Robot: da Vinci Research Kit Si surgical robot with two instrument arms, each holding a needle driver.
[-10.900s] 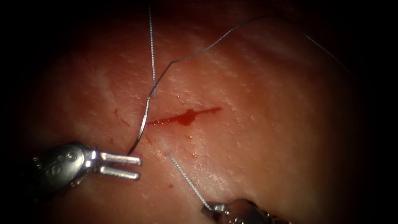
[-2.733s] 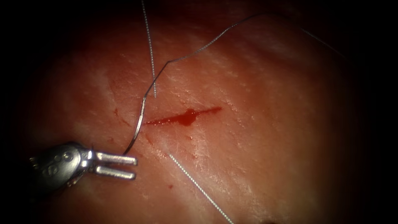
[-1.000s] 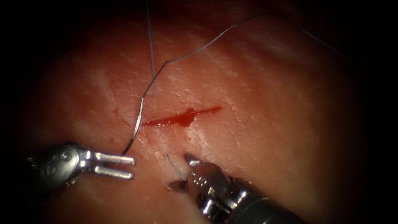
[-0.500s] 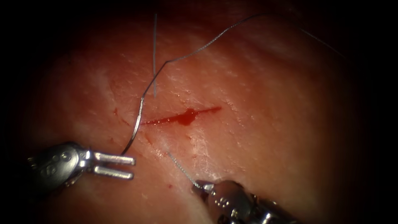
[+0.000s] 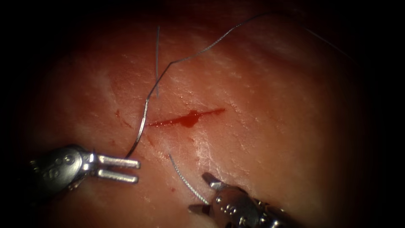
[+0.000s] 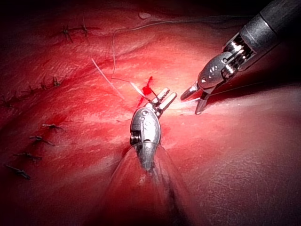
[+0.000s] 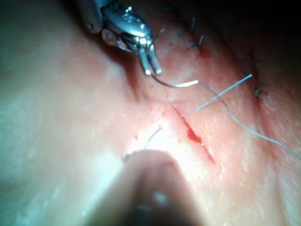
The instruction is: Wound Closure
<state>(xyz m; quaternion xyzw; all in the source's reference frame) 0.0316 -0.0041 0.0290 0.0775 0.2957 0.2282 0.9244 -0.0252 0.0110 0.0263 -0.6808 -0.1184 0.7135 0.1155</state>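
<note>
The cut [image 5: 187, 119] lies across the tissue [image 5: 270, 139] with red fluid in it. My left tool [image 5: 137, 169] is shut on one end of the curved needle [image 5: 141, 126], which arcs up free above the tissue past the cut's left end. Thread [image 5: 219, 40] trails from the needle to the upper right. A short thread end [image 5: 183, 179] leaves the tissue below the cut and curves slack between the open jaws of my right tool [image 5: 197, 191], which holds nothing. A second strand [image 5: 157, 63] stands above the cut. The left wrist view has both the left tool [image 6: 167, 96] and the right tool [image 6: 190, 104].
Rows of older dark stitches [image 6: 44, 127] mark the tissue away from the cut, with more of these stitches [image 7: 256, 92] in the right wrist view. The left tool [image 7: 153, 70] and the needle [image 7: 181, 84] appear there beyond the cut [image 7: 190, 134].
My right tool closed on the lower thread end and drew it down, shortening the upper strand. It has now opened and let go, so the end lies slack. The left tool and needle stayed put.
</note>
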